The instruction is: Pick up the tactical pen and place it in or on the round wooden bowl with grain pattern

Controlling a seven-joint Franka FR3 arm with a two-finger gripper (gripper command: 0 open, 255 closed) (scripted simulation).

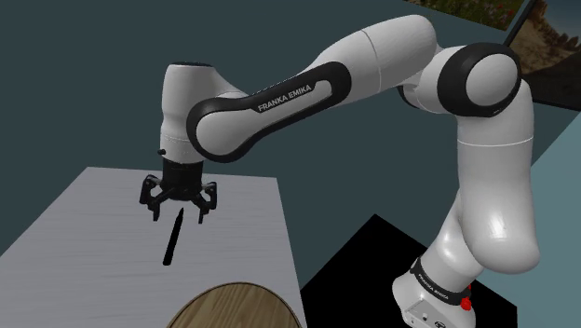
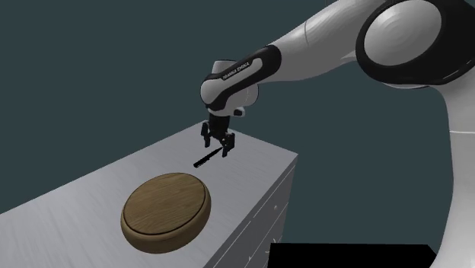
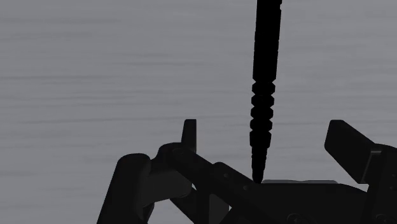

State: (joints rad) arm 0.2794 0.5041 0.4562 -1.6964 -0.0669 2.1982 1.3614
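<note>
Grey desk [image 1: 84, 214] carries the black pen [image 1: 172, 238], lying flat, with the wooden bowl [image 1: 237, 307] nearby at its 5 o'clock in the shoulder view. I see my claw [image 1: 177, 216] open over the pen's 12 o'clock end, touching nothing.

The slim black pen [image 3: 264, 95] looks matt and throws no reflection; its barrel is smooth, with a ribbed section near one end. The round brown bowl [image 2: 164, 234] is wood, with fine grain lines and a soft satin sheen. The pale grey tabletop [image 3: 95, 76] carries faint brushed streaks. The white arm shell [image 1: 484, 186] is glossy with bright highlights. The all-black gripper [image 1: 177, 210] is matt.
</note>
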